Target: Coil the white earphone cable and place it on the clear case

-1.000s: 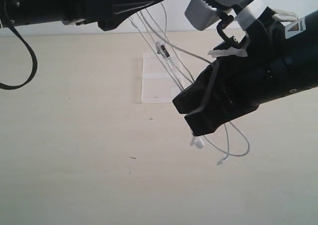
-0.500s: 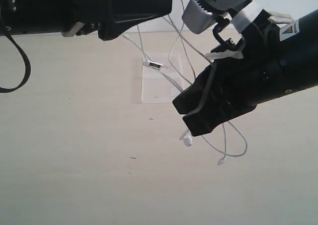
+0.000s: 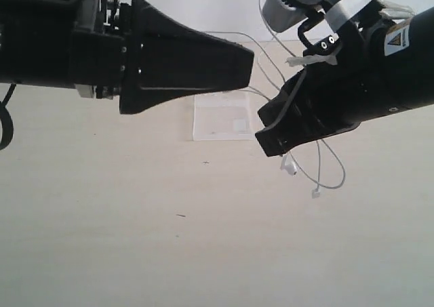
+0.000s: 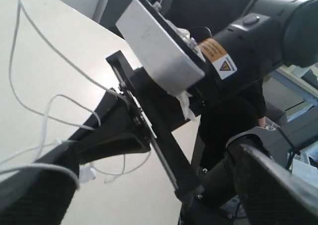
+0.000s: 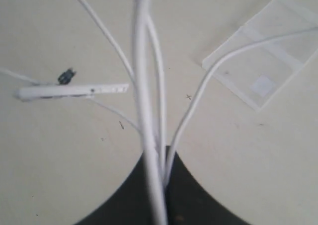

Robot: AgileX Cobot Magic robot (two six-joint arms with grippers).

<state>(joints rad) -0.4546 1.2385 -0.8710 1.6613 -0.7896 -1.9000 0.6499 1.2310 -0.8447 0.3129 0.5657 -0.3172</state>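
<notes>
Exterior view: the right claw (image 3: 272,141) is clenching the white earphone cable (image 3: 290,165), with a loop and an earbud dangling over the worktop (image 3: 135,239). The clear case (image 3: 218,117) is lying flat between it and the left claw (image 3: 247,66).

Left wrist view: the left claw's fingers (image 4: 39,185) are standing spread, with cable draping over one.

Right wrist view: strands are bunching into the clenched claw, and the case is lying nearby.

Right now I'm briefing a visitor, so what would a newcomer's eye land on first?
The black left gripper and right gripper nearly meet mid-scene. A thin white earphone cable runs between them, an earbud dangling below the right jaws. Beyond them, the clear case lies flat on the table.
</notes>
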